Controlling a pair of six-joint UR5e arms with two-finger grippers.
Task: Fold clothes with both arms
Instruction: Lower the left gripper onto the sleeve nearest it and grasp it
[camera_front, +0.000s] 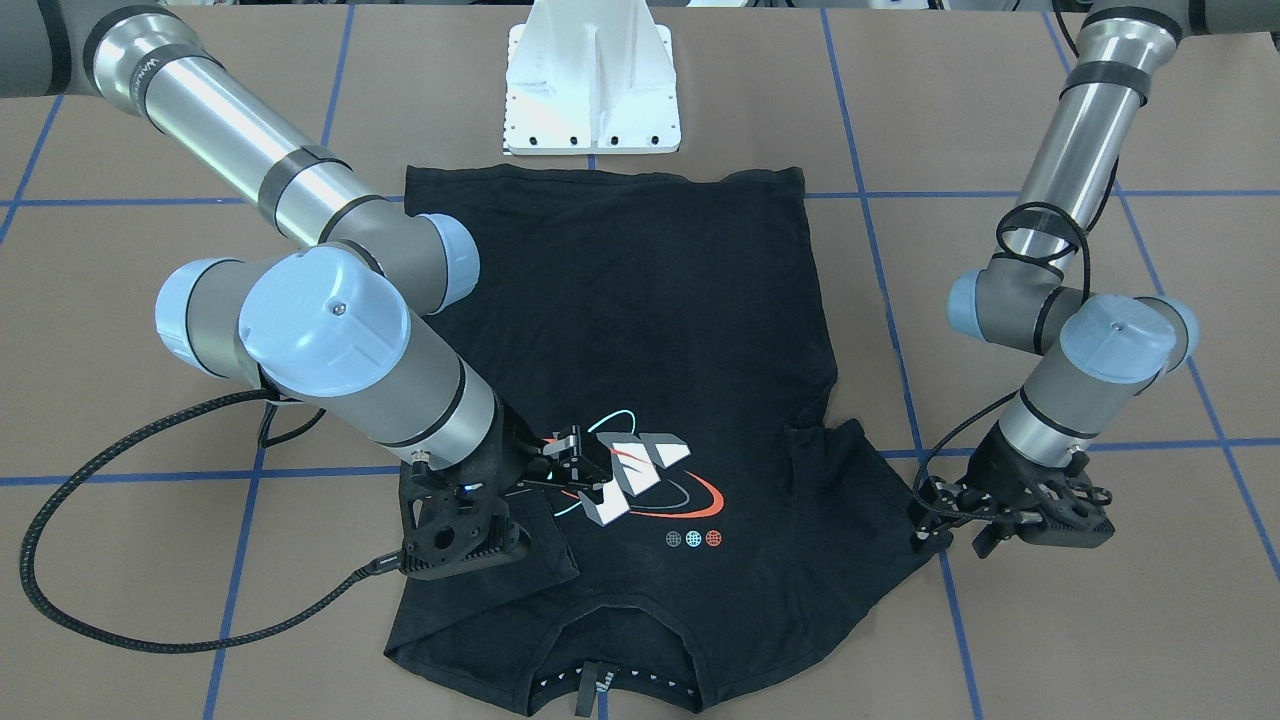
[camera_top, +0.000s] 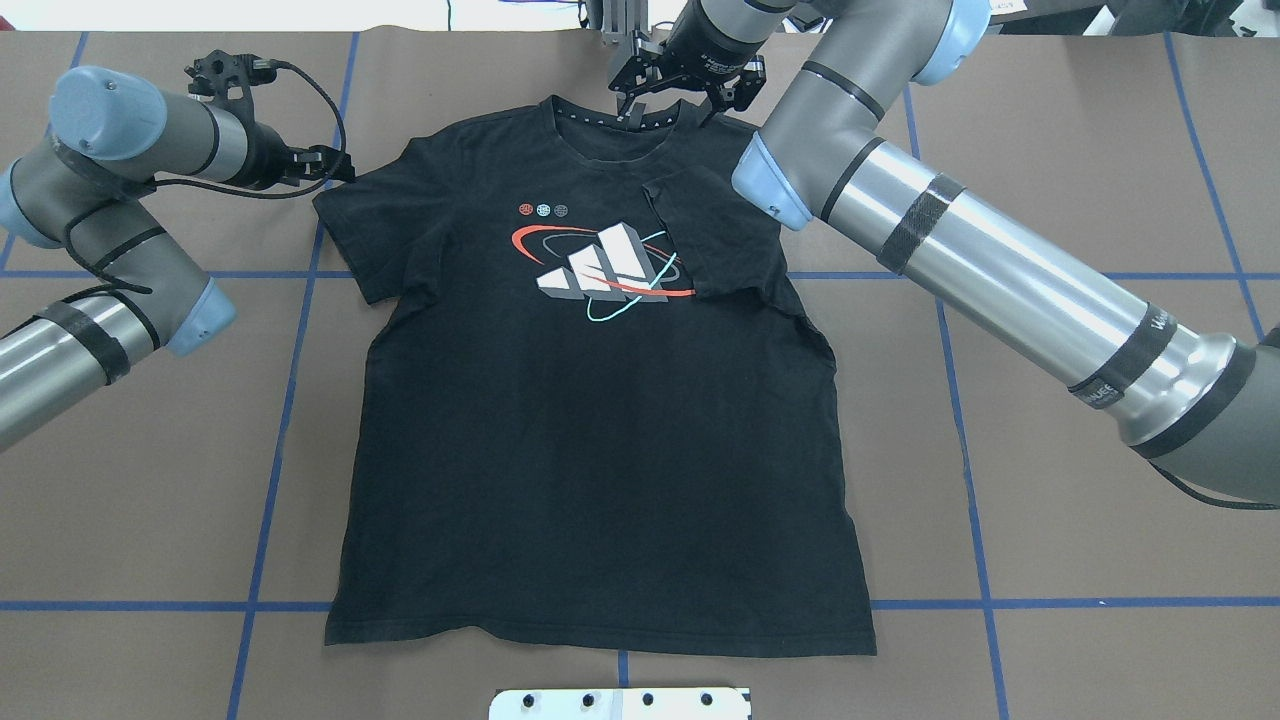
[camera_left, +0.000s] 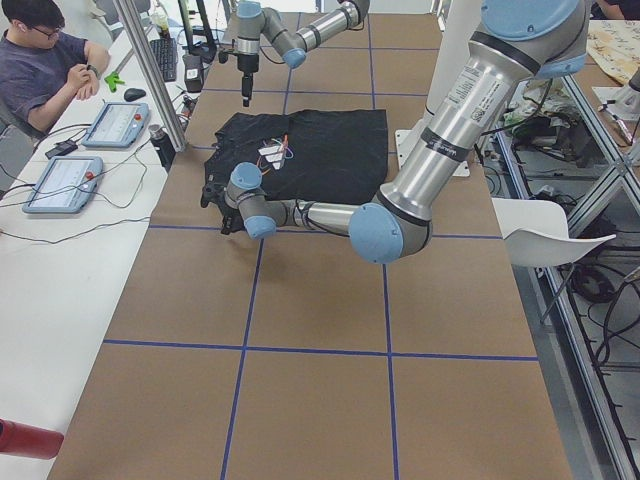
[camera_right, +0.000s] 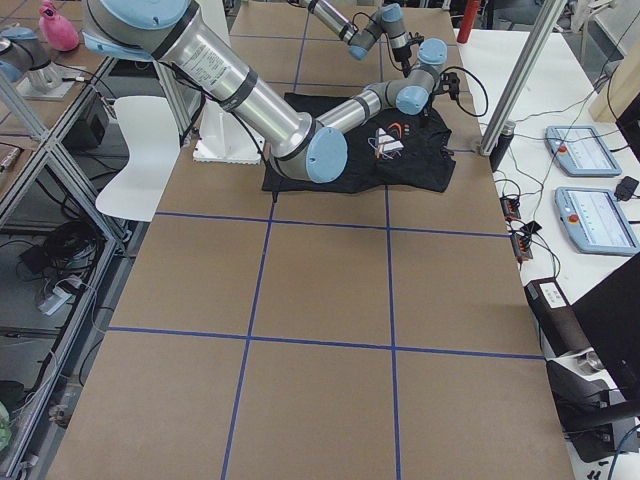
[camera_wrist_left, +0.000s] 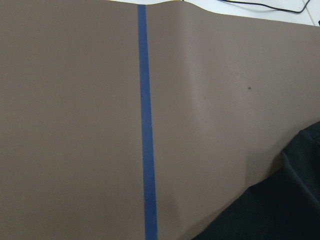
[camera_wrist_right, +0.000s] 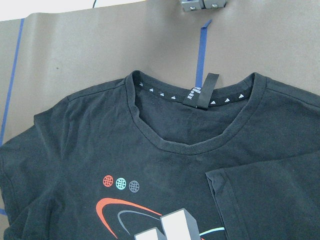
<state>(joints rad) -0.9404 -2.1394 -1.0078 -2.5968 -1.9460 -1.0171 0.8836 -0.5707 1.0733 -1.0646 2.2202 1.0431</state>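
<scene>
Black shirt (camera_top: 600, 430) flat, print (camera_top: 590, 270) up, mid-table (camera_top: 1050, 560). Long axis vertical in the overhead frame: collar (camera_wrist_right: 192, 145) top, hem (camera_top: 600, 645) bottom. Folded sleeve (camera_top: 720, 240) laps the print. Spread sleeve (camera_top: 360, 230) and body folds remain, I judge. Right end effector (camera_top: 668, 105) splayed, empty, over collar. Left end effector (camera_top: 328, 166) at spread sleeve's tip; can't tell its grip.
</scene>
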